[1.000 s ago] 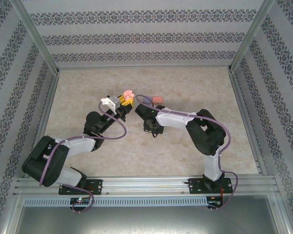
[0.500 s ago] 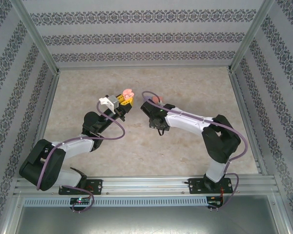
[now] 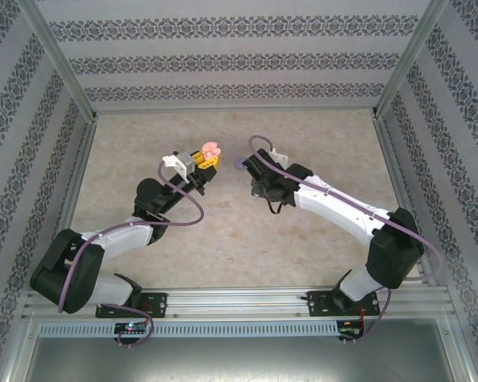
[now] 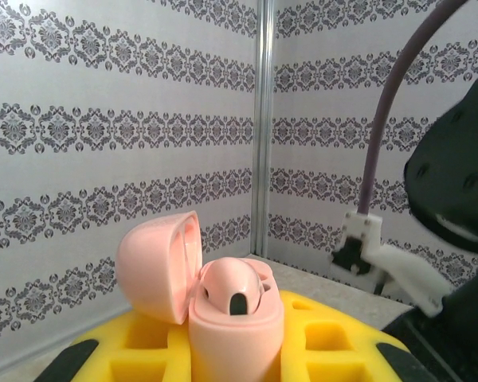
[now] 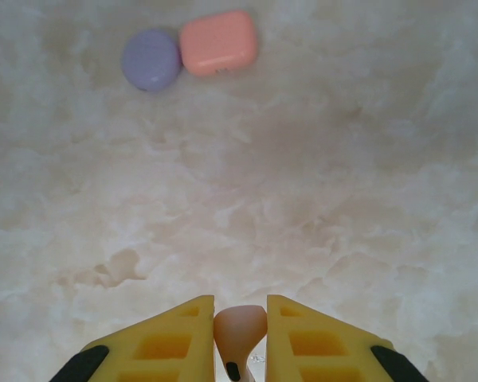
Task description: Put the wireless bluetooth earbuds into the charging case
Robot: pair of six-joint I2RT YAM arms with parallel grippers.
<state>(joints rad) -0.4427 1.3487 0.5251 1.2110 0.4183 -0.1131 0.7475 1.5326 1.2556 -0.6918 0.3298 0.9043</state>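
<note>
left hand clenched on open pink case, right hand grasping pale salmon earbud over worktop, right arm stretched farther right than a second earlier

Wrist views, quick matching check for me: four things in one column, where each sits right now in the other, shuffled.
Things:
1. pink case
2. pale earbud
3. purple case
4. coral case

Places:
A. on the table, right of its neighbour in the right wrist view
B. held in the left gripper, lid open
C. on the table, left of its neighbour in the right wrist view
D. pinched in the right gripper

Pairs: 1-B, 2-D, 3-C, 4-A
</note>
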